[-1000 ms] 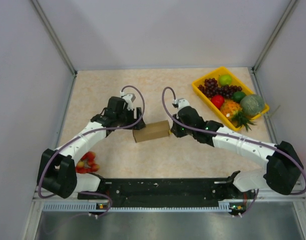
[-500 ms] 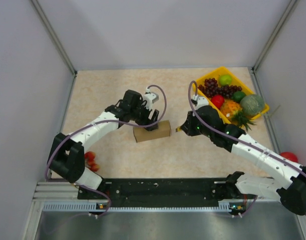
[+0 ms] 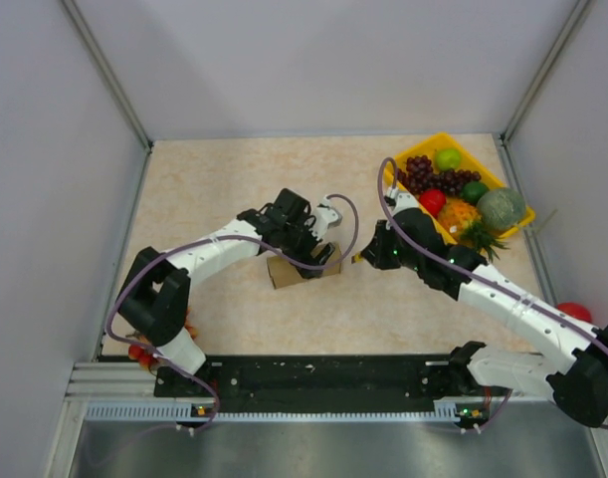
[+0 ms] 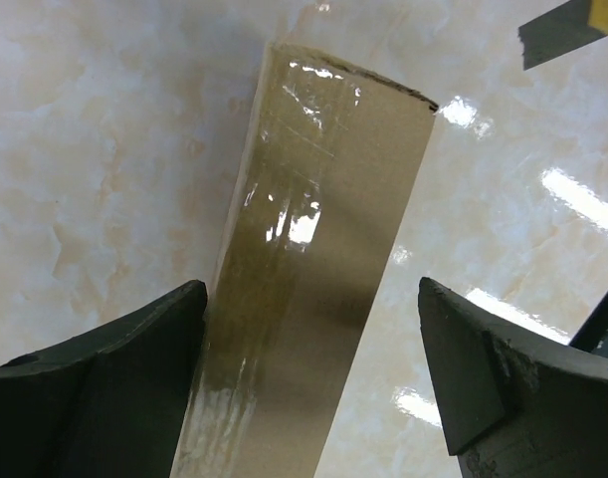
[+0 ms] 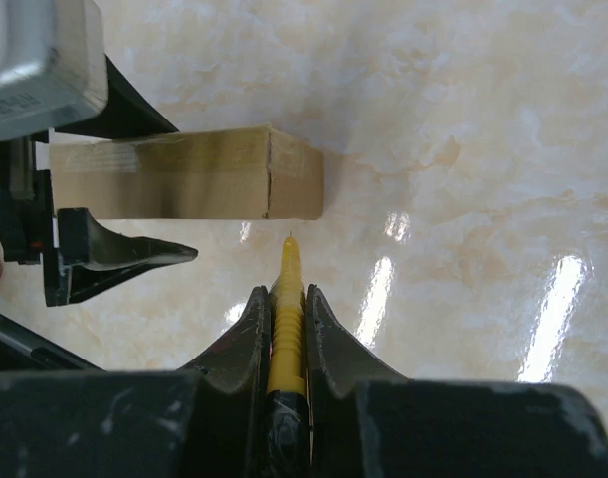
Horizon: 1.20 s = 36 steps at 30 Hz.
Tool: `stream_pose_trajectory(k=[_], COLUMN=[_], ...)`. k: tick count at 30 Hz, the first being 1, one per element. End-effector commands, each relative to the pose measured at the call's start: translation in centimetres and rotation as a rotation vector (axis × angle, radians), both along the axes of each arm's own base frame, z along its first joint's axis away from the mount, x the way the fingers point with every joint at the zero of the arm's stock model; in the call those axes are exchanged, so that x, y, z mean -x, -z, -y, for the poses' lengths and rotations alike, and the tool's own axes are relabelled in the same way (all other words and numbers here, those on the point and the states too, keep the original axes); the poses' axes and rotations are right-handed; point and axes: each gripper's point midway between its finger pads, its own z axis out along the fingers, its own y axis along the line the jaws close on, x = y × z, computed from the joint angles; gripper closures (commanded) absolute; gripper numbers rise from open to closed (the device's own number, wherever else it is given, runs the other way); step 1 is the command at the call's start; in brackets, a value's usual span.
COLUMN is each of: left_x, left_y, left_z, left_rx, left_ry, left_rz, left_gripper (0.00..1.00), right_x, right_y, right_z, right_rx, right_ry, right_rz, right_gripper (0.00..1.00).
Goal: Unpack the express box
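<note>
Close your wide-open left gripper squarely across the express box mid-table, then bring the yellow cutter pinched in your right gripper along its taped seam.

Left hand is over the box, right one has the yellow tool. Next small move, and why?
Probably lower the left hand and close it on the express box. Its fingers are open and straddle the carton, one each side, not yet gripping. The right hand is shut on a yellow tool whose tip points at the box's end but stops short, so the box likely needs pinning first.
</note>
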Motion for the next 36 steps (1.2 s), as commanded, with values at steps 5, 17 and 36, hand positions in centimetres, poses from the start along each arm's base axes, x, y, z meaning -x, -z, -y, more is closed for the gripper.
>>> stream_pose_trajectory(k=[5,17,36], left_x=[-1.2,-0.7,0.9], left_y=[1.0,2.8,4.1], left_z=[0.4,-1.1,-1.6], left_rx=[-0.077,-0.199,-0.217], left_ry=[0.043,0.117,0.141], left_rz=[0.088,0.255,0.221], left_gripper=[0.19,0.57,0.60], right_x=[-1.3,-3.7,-5.0], right_y=[-0.5,-2.2,-1.9], right_z=[-0.5,-0.3,-1.3], right_rx=[-0.083,-0.234,-0.275], right_ry=[0.039,0.123,0.026], right_rz=[0.034,0.144,0.157], right_gripper=[1.00,1.00,1.00])
